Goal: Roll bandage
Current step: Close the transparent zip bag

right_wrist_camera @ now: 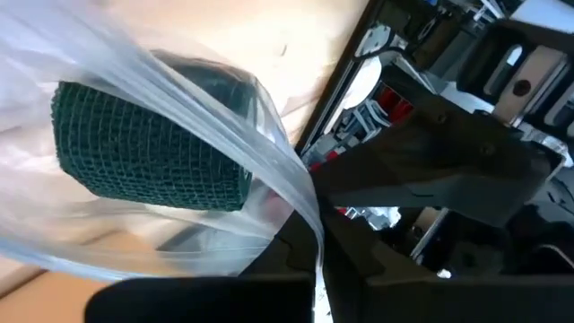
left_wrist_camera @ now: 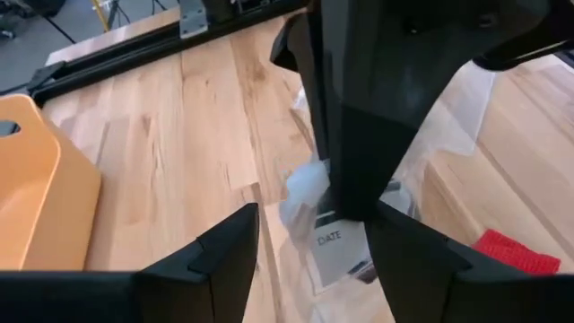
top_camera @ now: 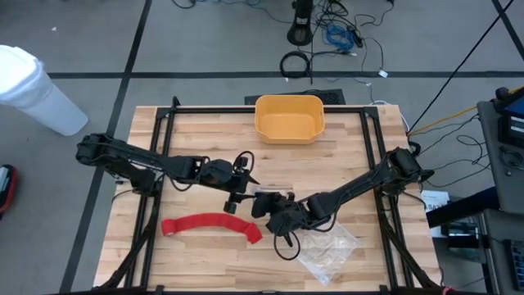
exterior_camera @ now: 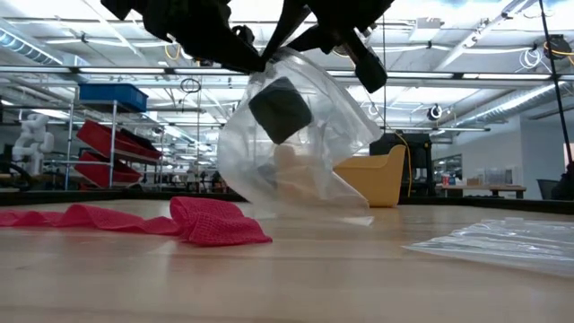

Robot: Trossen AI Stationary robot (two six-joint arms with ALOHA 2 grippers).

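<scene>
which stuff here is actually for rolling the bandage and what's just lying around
For the job:
- red bandage, lying unrolled as a curved strip on the table
- left gripper, open
- right gripper, shut on a clear bag with a dark green roll inside

Lying about:
- yellow bin at the far edge
- second clear bag, flat on the table

tabletop point(top_camera: 196, 139): light wood planks, black frame rails along the edges
red bandage point(top_camera: 211, 224): flat, curved strip, front left
yellow bin point(top_camera: 289, 118): back middle
clear plastic bag point(top_camera: 330, 250): crinkled, front right
</scene>
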